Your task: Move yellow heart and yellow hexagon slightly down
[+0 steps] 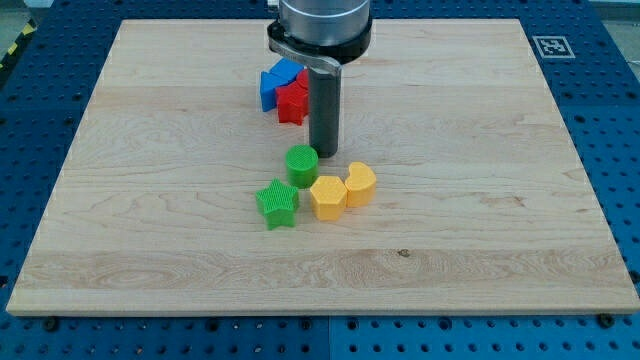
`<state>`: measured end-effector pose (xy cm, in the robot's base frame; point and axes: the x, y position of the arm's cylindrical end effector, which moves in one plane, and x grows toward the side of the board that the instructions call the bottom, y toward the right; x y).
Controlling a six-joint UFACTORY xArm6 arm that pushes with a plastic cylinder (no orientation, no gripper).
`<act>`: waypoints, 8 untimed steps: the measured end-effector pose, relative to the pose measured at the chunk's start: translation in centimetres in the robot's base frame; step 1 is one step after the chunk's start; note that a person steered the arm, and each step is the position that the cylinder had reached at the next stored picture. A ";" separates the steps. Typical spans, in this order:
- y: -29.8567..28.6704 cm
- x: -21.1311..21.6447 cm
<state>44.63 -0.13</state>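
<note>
- My tip (324, 153), the end effector here, is a bare rod with nothing to open or close and it grips nothing; it rests on the tabletop (480, 230) just at 1 o'clock of the green cylinder (302, 165).
- The yellow hexagon (328, 197) and yellow heart (360, 184) sit touching, just at 6 o'clock of the tip, hexagon at 9 o'clock of the heart.
- Risk, as I judge it: pushing toward 6 o'clock off-centre could split the pair, or drag the cylinder and the green star (277, 203) along.
- The pair's long axis runs roughly 8-to-2 o'clock; the heart's point direction cannot be made out.
- Blue block (275, 82) and red block (292, 101) lie at 11 o'clock, touching.
</note>
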 end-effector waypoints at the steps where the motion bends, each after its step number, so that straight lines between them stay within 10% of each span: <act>1: 0.0 1.9; 4: 12.1 1.6; 8: 3.5 3.3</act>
<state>47.92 3.41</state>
